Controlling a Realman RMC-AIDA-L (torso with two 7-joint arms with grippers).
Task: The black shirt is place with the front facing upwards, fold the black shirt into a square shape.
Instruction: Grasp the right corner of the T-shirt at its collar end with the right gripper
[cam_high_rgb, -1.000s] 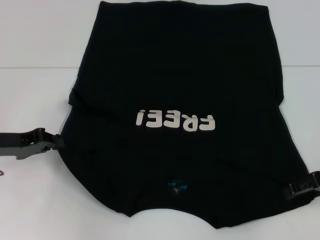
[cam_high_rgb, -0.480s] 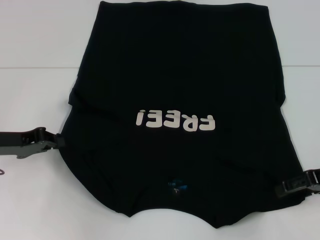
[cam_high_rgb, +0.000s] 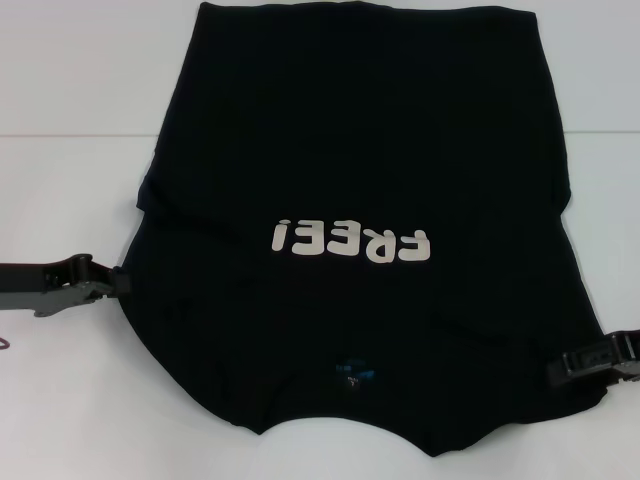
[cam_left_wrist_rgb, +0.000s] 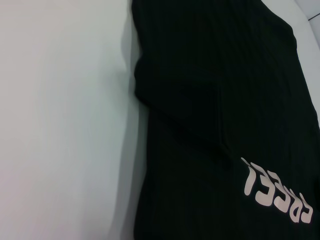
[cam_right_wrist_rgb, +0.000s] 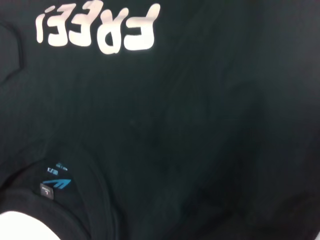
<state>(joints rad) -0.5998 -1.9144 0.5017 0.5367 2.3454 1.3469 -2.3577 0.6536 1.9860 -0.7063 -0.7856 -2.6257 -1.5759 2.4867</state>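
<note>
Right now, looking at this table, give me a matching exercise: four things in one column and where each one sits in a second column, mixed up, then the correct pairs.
Column one:
1. left gripper
2. right gripper
3. FREE! lettering
4. blue neck label

Column two:
A. on the middle of the black shirt
B. at the shirt's edge on the robot's left
C. by the collar, at the shirt's near end
D. at the shirt's near corner on the robot's right

Pairs: 1-B, 2-D, 3-A, 4-C
</note>
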